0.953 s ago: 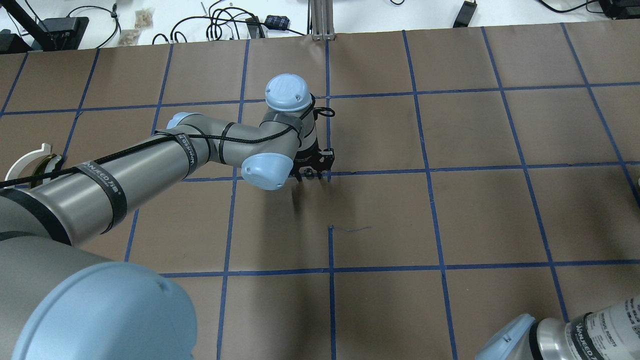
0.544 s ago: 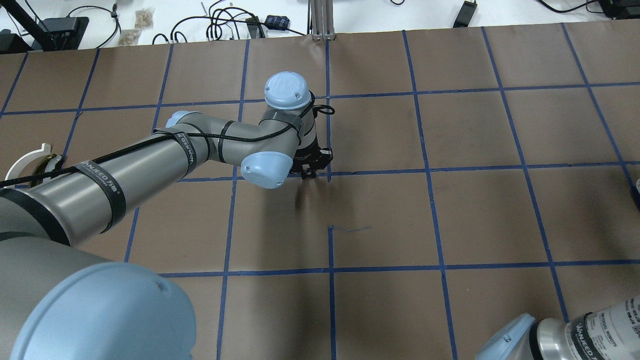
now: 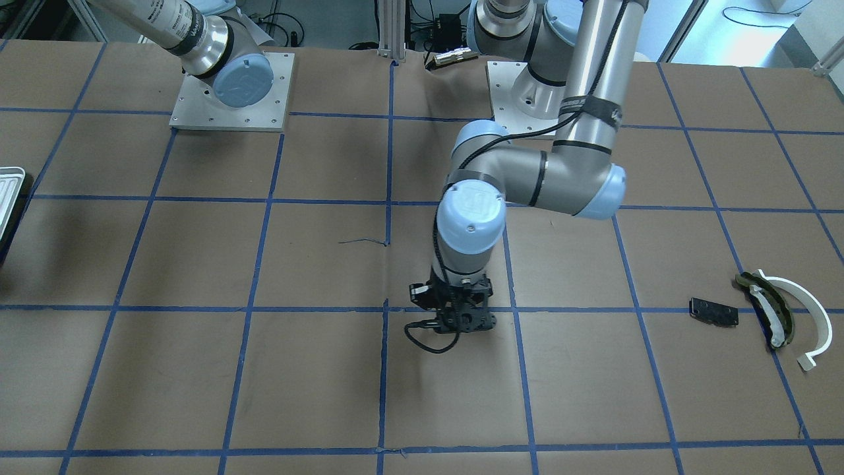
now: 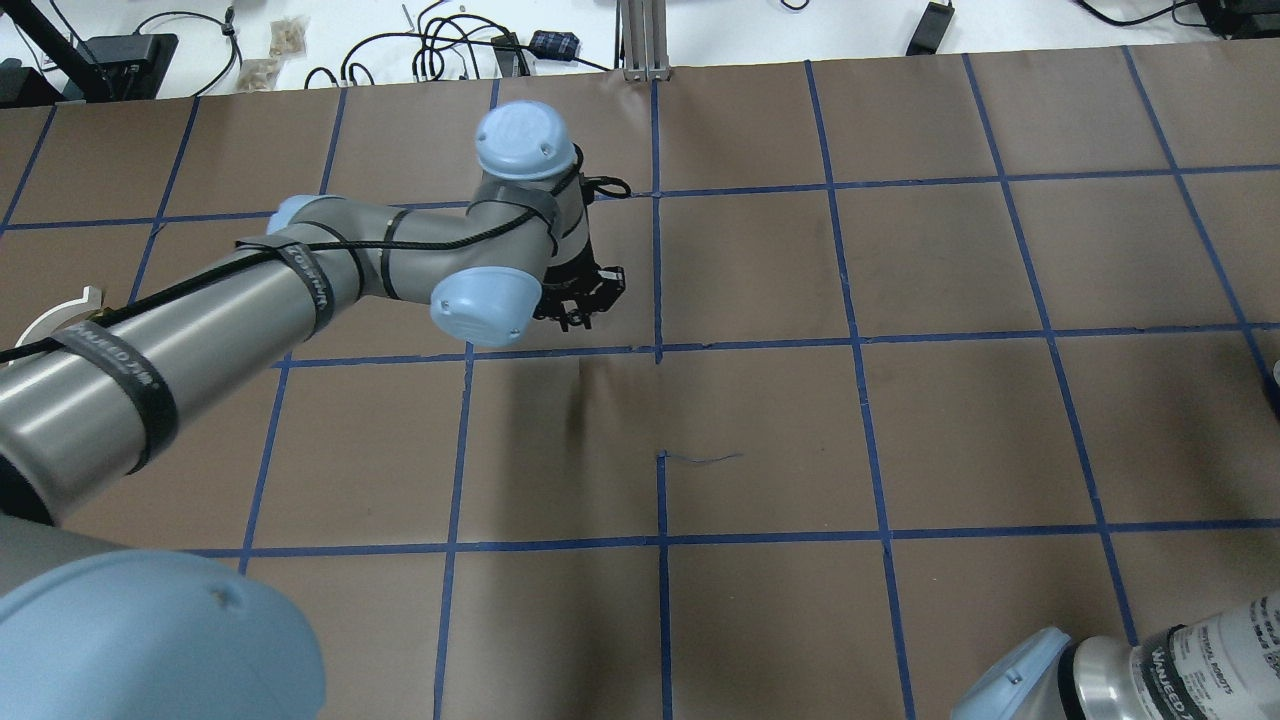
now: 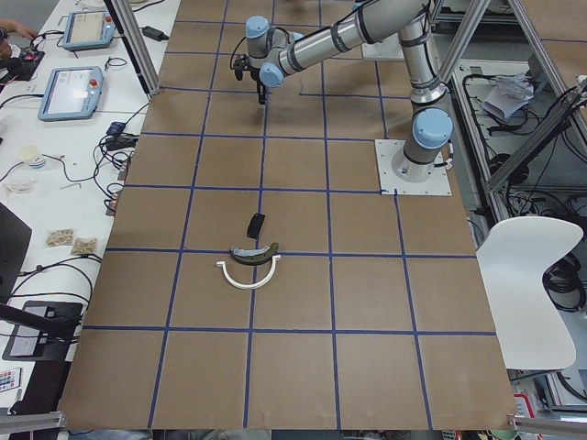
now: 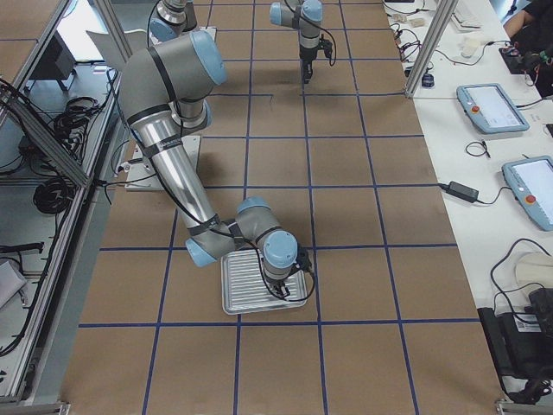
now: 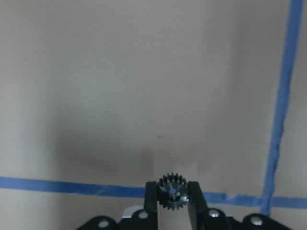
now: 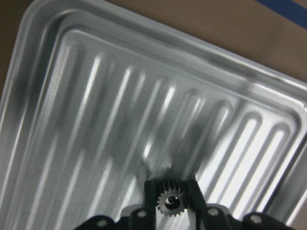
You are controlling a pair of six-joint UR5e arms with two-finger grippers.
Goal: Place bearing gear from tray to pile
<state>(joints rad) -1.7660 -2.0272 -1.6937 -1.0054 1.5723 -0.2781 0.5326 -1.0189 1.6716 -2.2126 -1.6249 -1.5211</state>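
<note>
The brown bench (image 4: 900,430) carries the ribbed silvery tray (image 6: 242,290) at one end and the pile (image 5: 249,257) (white arc (image 3: 793,284), olive piece (image 3: 765,305), black plate (image 3: 713,311)) at the other. The right jaws are clamped on a small dark toothed gear (image 8: 169,201) over the tray's grooves. The left jaws are clamped on a second gear (image 7: 172,194) above mid-bench, well apart from the pile.

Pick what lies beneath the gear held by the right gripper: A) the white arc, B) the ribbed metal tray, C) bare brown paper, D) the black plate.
B: the right wrist view shows the right gripper shut on a small gear over the grooved tray.
</note>
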